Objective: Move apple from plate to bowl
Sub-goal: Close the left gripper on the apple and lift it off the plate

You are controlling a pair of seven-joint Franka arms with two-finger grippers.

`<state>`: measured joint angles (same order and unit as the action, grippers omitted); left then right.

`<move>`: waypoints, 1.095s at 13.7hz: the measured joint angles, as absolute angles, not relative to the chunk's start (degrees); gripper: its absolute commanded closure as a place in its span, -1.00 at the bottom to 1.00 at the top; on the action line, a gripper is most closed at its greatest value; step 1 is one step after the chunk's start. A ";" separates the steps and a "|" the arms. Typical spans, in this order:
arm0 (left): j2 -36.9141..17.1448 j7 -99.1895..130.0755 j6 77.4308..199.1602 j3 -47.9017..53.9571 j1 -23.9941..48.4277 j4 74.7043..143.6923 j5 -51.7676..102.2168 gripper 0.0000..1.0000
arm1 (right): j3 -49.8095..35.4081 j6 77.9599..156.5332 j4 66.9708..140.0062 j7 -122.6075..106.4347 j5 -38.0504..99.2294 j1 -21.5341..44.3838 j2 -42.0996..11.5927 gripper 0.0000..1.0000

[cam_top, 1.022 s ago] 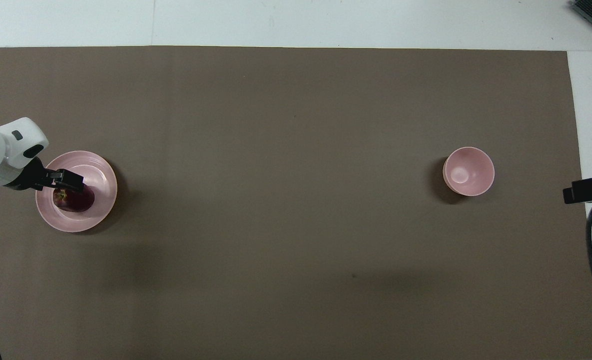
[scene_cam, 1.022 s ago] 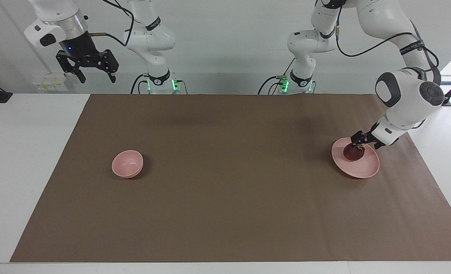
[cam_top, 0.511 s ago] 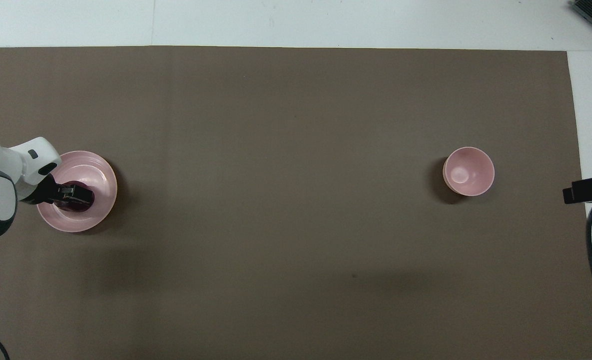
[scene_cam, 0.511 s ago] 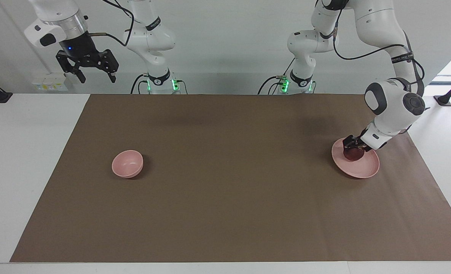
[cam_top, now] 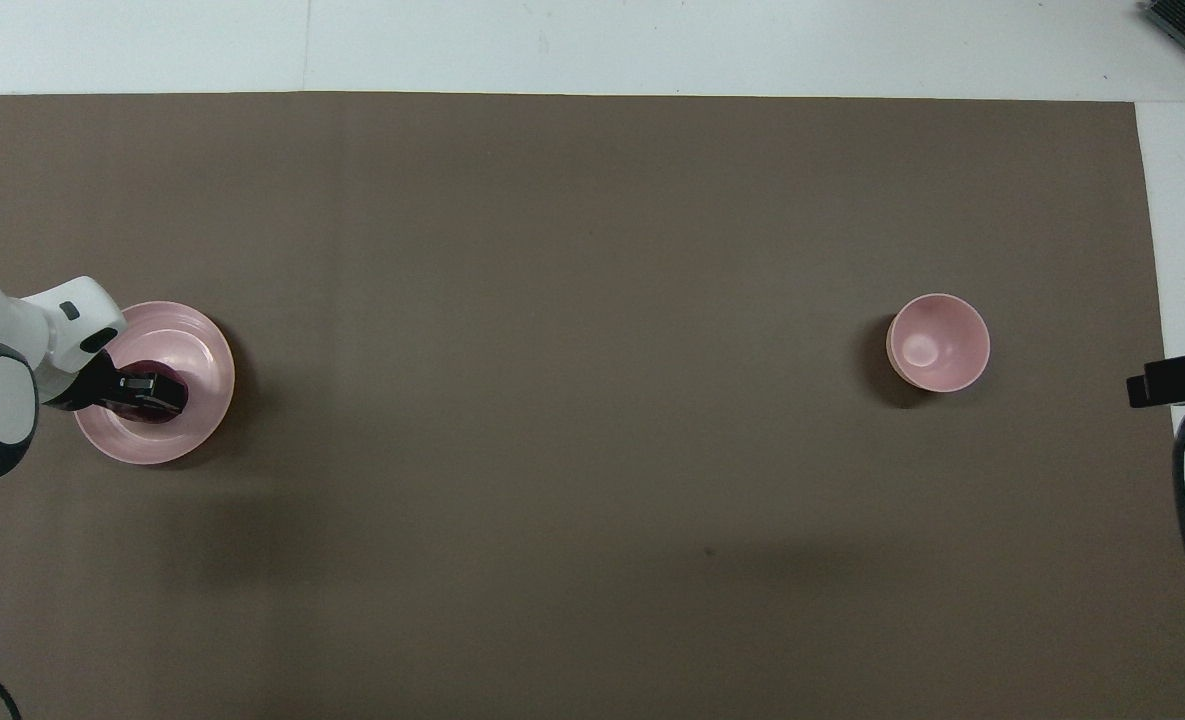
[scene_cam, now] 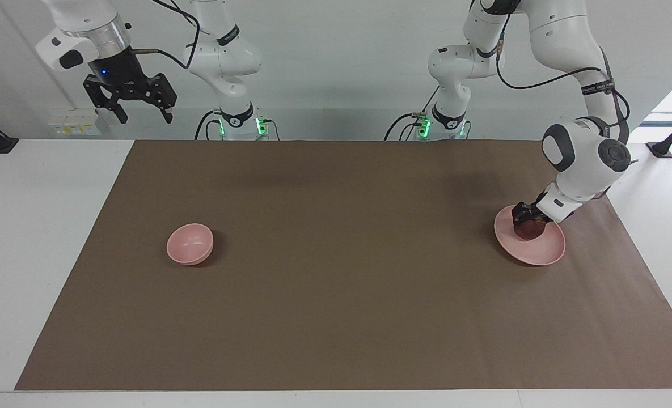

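Lowered since the earlier frame, left claw (scene_cam: 525, 220) is closing around the small dark red apple (scene_cam: 531, 229) on the wide pale pink plate (scene_cam: 540, 252); an off-centre grip could let it roll free. Right claw (scene_cam: 130, 96) waits, wide.

L gripper (scene_cam: 525, 218) low, closing – R gripper (scene_cam: 139, 107) raised, open.
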<state>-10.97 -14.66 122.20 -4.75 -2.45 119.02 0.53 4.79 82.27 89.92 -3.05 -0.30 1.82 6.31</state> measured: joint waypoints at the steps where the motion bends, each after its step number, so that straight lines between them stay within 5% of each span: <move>1: -10.97 -14.42 121.72 -4.55 -2.29 118.86 0.53 1.00 | 4.79 82.27 89.92 -3.05 -0.30 1.82 6.31 -1.00; 15: -13.64 -3.98 102.51 -3.45 4.97 104.89 7.92 1.00 | 4.74 82.27 89.92 -3.05 -0.30 1.85 6.37 -1.00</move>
<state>-13.64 -3.98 102.51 -3.45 4.97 104.89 7.92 4.74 82.27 89.92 -3.05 -0.30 1.85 6.37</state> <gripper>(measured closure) 0.242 0.000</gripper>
